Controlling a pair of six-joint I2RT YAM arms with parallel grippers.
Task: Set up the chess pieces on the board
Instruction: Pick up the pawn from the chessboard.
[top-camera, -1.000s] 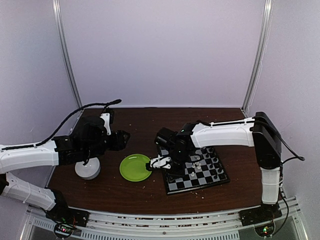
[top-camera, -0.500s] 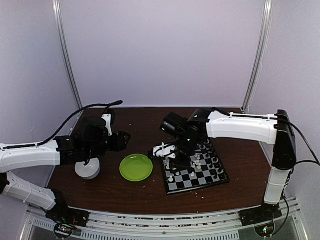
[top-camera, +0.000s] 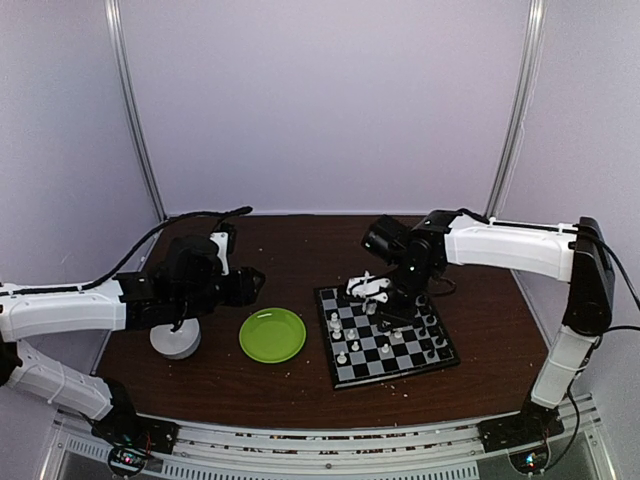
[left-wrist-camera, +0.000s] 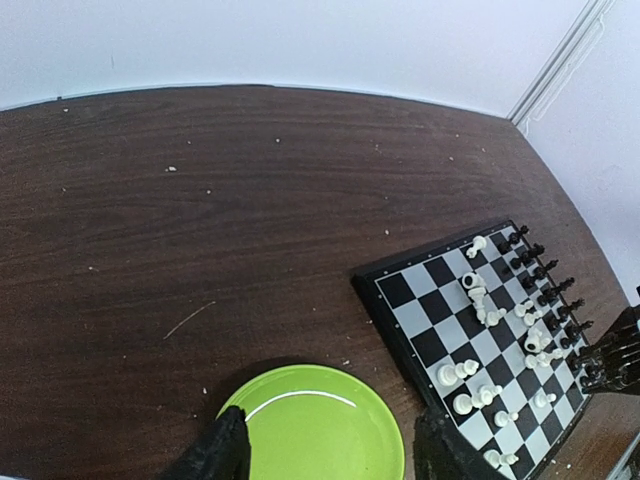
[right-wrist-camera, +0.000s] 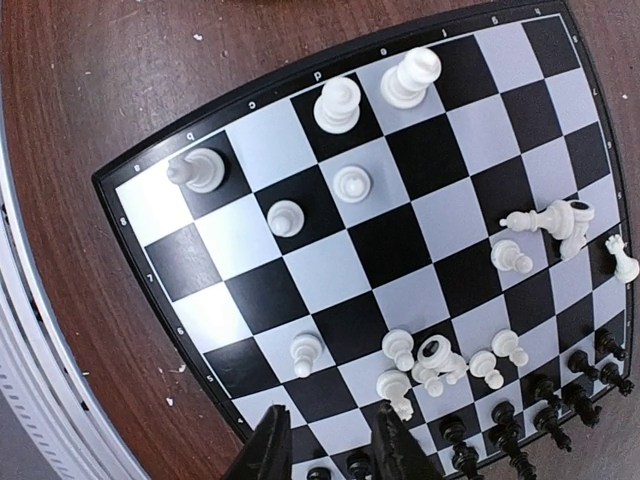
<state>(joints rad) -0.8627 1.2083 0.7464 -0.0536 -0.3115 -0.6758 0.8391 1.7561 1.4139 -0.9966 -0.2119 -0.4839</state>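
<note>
Grippers:
- left gripper (left-wrist-camera: 328, 442): fingers are standing wide apart w/ nothing btwn them. It is hanging clear of the table (top-camera: 250, 385), left of and just beyond the green plate (top-camera: 272, 334) in top view. No contact is showing.
- right gripper (right-wrist-camera: 328, 425): fingers are sitting only narrowly parted and are pinching nothing. It is hovering over the board (top-camera: 360, 370) at its far part, centre to right, in top view. In the wrist view the tips are sitting beside the end of the black row. Cannot tell whether they are touching the board.

Counts, near to far:
- 1 board, lying flat on the table right of centre, just beside the plate.
- 1 green plate, w/ nothing lying in it.
- 1 grey round container (top-camera: 175, 340), standing left of the plate and partly under the left arm.
- white pieces (right-wrist-camera: 338, 103): approx. 16, all sitting on the board. 6 are standing singly on the more open half. Approx. 4 are sitting near one side, at least 2 of them lying tipped. The rest are bunching in a tight cluster next to the black row, too close for an exact count.
- black pieces (right-wrist-camera: 543, 388): these are crowding along the board's right edge in top view. The wrist frame is cutting them off, so qty cannot be told.
- pale crumbs (left-wrist-camera: 170, 168): scattered over the far table, uncounted.
</note>
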